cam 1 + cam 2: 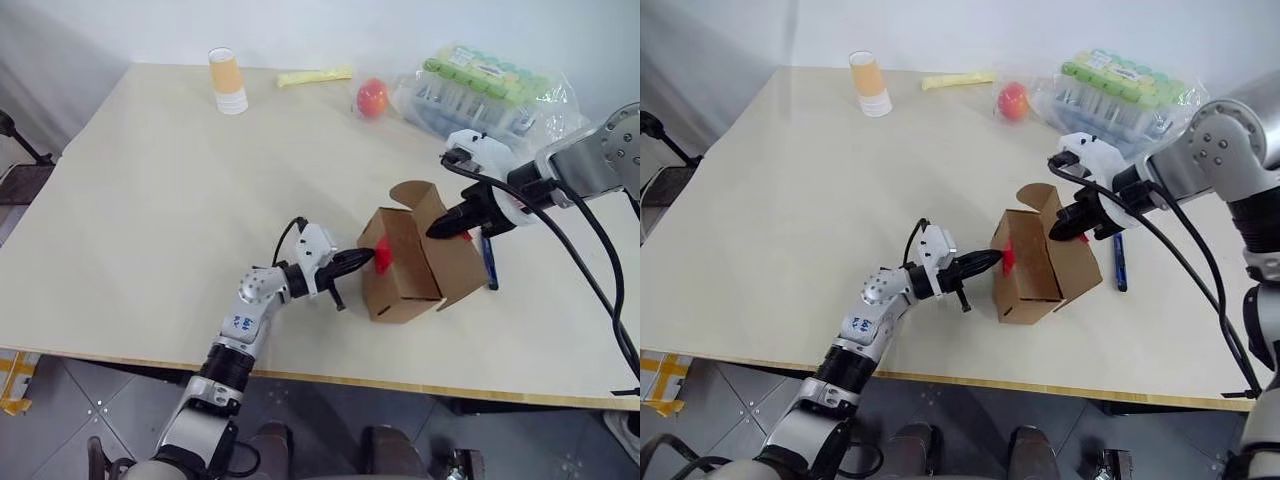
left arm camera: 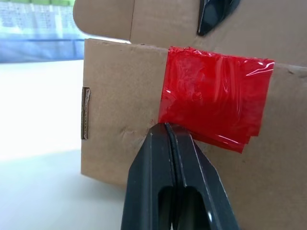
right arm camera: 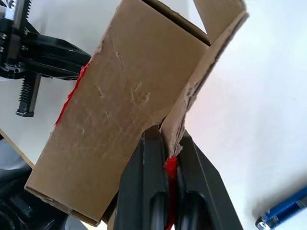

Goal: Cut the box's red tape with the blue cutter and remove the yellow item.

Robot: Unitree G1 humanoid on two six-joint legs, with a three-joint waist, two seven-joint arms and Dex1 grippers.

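The box (image 1: pixel 415 262) stands near the front of the tabletop (image 1: pixel 150 200), its top flap raised. The left arm reaches in low and nearly level; the left end effector (image 2: pixel 167 128) is closed, its tips pressed to the box's side at the edge of the red tape (image 2: pixel 213 98). The right arm angles down from above; the right end effector (image 3: pixel 166 143) pinches the torn flap edge, seemingly with a red scrap. The blue cutter (image 1: pixel 1119 262) lies just beside the box.

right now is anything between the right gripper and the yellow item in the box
The yellow item cannot be seen. The right gripper is shut on the box's lifted flap; the box walls hide the inside.
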